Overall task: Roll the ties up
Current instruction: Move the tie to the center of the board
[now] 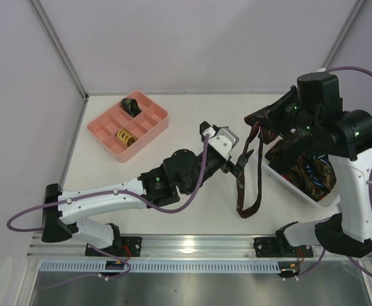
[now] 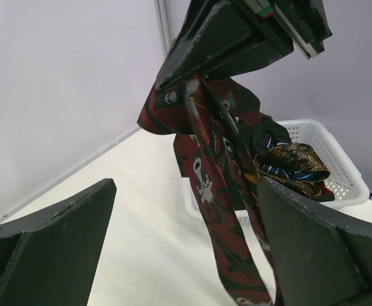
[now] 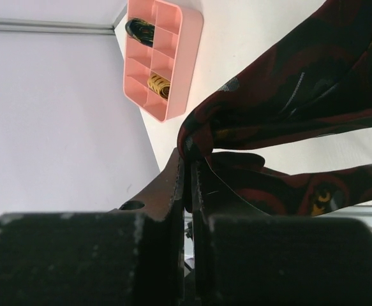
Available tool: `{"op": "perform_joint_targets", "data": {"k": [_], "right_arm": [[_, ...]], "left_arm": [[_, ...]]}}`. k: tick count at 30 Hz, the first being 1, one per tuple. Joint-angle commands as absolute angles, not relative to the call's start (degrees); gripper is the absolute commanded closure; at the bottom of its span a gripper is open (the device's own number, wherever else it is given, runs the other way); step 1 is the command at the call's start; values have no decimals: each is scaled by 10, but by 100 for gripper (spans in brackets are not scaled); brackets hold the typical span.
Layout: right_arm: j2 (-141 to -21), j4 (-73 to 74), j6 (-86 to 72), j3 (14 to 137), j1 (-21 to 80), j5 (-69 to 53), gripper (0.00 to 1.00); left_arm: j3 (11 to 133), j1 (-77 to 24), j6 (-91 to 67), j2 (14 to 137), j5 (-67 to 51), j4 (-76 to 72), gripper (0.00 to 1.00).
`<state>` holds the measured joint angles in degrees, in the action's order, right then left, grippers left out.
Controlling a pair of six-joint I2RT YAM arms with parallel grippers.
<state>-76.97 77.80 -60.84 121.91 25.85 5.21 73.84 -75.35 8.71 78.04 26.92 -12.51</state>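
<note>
While the right gripper (image 3: 189, 162) stands pinched shut on a bunched fold of the red-and-dark tie (image 1: 239, 188), the cloth hangs below it in a long loop of two strands; the left gripper (image 1: 244, 158), jaws spread wide and holding nothing, sits just beside those strands, which hang ahead of its fingers, nearer the one on the right of its wrist view. To do this handover well, I judge the left should close on one strand only, squarely across its width, since catching both would leave the tie doubled and awkward to lay flat for rolling; the right should release only once that hold looks firm.

Neither pointed end of the tie shows; whether the loop's bottom rests on the table is hard to tell. More ties (image 1: 310, 172) lie heaped in the white basket (image 2: 339, 166) beneath the right gripper; their number cannot be counted, nor whether any snags the held one. Well apart from both grippers, the pink tray (image 1: 144, 137) holds two rolled ties (image 1: 126, 136).
</note>
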Motion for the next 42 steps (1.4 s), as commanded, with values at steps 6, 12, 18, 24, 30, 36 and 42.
{"op": "perform_joint_targets", "data": {"k": [6,12,18,24,30,36,42], "right_arm": [[-770,793,-630,1257,265,87,100],[-773,796,-627,1262,266,84,100],[-773,799,-626,1271,268,84,100],[-770,800,-628,1281,269,84,100],[-762,789,-604,1282,268,120,100],[-755,727,-506,1231,269,149,100],[-782,688,-417,1155,322,184,100]], "left_arm": [[794,-779,117,854,328,-205,0],[849,-795,126,910,385,-219,0],[910,-796,98,968,474,-182,0],[900,-795,75,981,486,-161,8],[786,-772,-50,900,347,-128,54],[661,-665,-214,788,-51,-101,100],[612,-567,-362,774,-332,-118,100]]}}
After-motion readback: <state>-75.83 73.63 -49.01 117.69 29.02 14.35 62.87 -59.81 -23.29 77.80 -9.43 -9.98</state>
